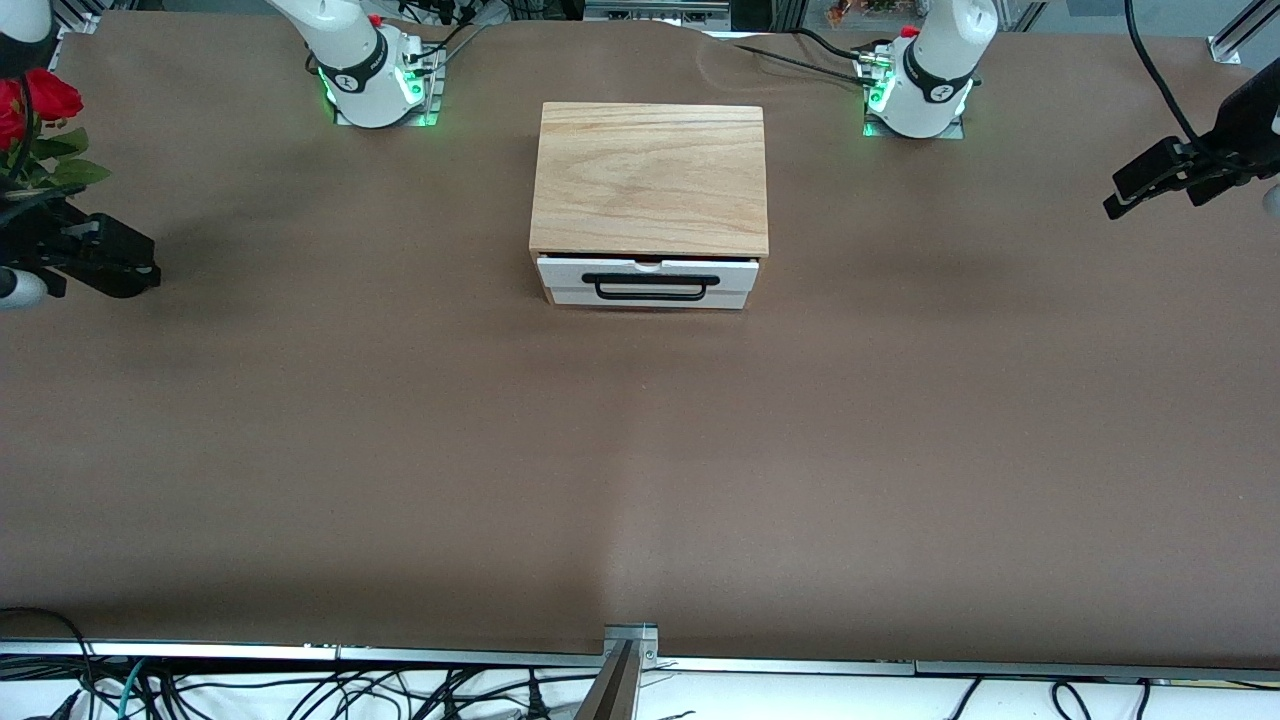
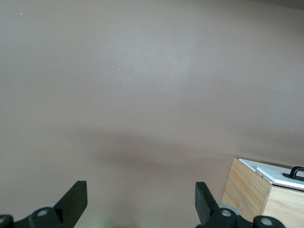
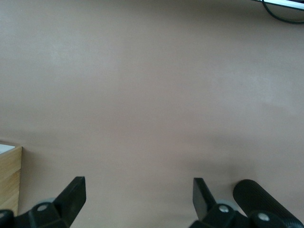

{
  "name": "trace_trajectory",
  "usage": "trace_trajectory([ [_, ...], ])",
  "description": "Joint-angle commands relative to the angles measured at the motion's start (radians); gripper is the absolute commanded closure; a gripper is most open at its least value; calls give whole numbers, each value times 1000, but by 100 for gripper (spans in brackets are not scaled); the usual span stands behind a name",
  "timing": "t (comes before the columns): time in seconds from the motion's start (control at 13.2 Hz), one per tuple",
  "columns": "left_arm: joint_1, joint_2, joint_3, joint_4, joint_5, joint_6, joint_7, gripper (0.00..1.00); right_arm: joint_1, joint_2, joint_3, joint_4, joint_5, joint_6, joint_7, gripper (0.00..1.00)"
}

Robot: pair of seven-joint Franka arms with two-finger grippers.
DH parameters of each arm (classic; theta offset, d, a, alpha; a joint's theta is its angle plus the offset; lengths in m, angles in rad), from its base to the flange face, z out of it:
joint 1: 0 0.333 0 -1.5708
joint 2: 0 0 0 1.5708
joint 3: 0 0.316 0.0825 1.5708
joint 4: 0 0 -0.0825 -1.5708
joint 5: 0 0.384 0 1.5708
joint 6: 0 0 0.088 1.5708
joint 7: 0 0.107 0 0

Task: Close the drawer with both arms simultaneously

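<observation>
I see the drawer (image 1: 645, 281) slightly open at the wooden box's (image 1: 650, 180) near face, mid-worktop (image 1: 640, 450). Left end effector (image 1: 1165, 180) and right end effector (image 1: 95, 262) hover wide open, empty, well apart at either end. I'd bring both onto the white panel evenly and push together.

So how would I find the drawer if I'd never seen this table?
Look at the middle of the brown table, between the two robot bases, for the small light-wood box. The drawer is the white panel on the side facing the front camera, sticking out slightly. Its thin black handle is the only one there.
</observation>
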Motion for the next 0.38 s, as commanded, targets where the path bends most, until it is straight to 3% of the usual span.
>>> trace_trajectory([
  [0.0, -8, 36, -10, 40, 25, -10, 6, 0, -4, -24, 21, -26, -27, -8, 29, 0],
  [0.3, -2, 39, -4, 58, 18, -9, 11, 0, -3, -24, 20, -26, -28, -5, 29, 0],
])
